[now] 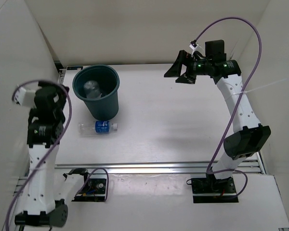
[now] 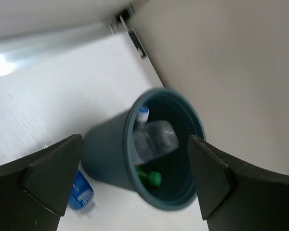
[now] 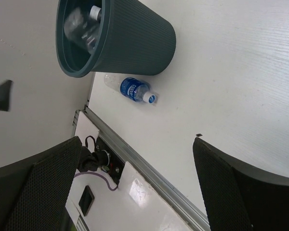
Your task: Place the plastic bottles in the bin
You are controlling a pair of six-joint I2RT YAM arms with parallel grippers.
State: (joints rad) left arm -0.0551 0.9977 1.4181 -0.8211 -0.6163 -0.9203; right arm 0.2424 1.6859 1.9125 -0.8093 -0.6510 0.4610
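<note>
Left tool (image 2: 135, 144): jaws stand wide apart, nothing between them. In the top view it (image 1: 61, 92) sits at the left edge of the frame, level with the bin and just beside it, not touching it. Its fingers (image 2: 53, 178) frame the bin's mouth in the left wrist view.

Right tool (image 3: 137, 139): jaws fully spread and empty. In the top view it (image 1: 183, 72) hangs at the upper right, well apart from the bin and from every bottle.

Bin (image 1: 103, 106): upright on the white surface (image 1: 183, 130), upper left of the top view. Inside lies a clear bottle (image 2: 154, 139) with a white cap, tilted against the wall; below it in the left wrist view shows a green bottle (image 2: 149, 177), partly hidden.

Blue-labelled bottle (image 1: 98, 127): outside the bin, lying on its side on the surface just below the bin's base in the top view; whether it touches the base cannot be told. Neither tool is in contact with it.
</note>
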